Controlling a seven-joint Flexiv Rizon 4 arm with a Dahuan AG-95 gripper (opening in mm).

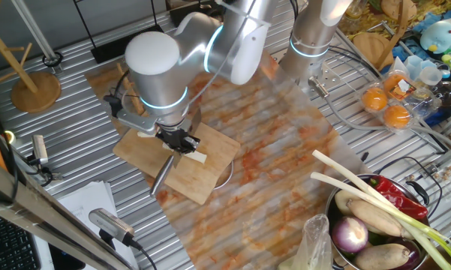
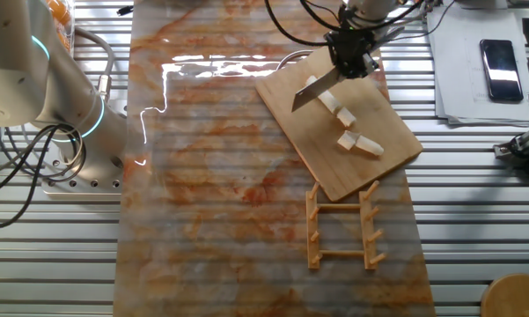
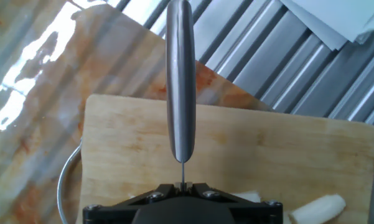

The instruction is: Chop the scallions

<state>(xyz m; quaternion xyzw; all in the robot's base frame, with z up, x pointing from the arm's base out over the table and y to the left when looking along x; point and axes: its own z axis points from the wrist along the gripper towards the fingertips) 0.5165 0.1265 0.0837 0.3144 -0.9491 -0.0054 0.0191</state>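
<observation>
The scallions lie as short cream-white chunks (image 2: 346, 115) on the wooden cutting board (image 2: 334, 167), with further pieces (image 2: 361, 145) toward its near corner. In the one fixed view a chunk (image 1: 197, 157) shows just beside the gripper (image 1: 176, 142), above the board (image 1: 202, 180). The gripper (image 2: 350, 62) is shut on a knife (image 2: 312, 90), whose blade slants down over the board's far end. In the hand view the blade (image 3: 180, 81) is seen edge-on, running out from the gripper (image 3: 183, 185). Two chunks (image 3: 327, 205) peek out at the bottom right on the board (image 3: 267, 149).
A wooden rack (image 2: 343, 224) lies next to the board. A metal bowl (image 1: 344, 201) of vegetables, with long green-leaved stalks (image 1: 368, 191) across it, stands at the right. Oranges (image 1: 386, 105), a wooden stand (image 1: 36, 90), a phone (image 2: 499, 57) and a second arm's base (image 2: 70, 132) ring the mat.
</observation>
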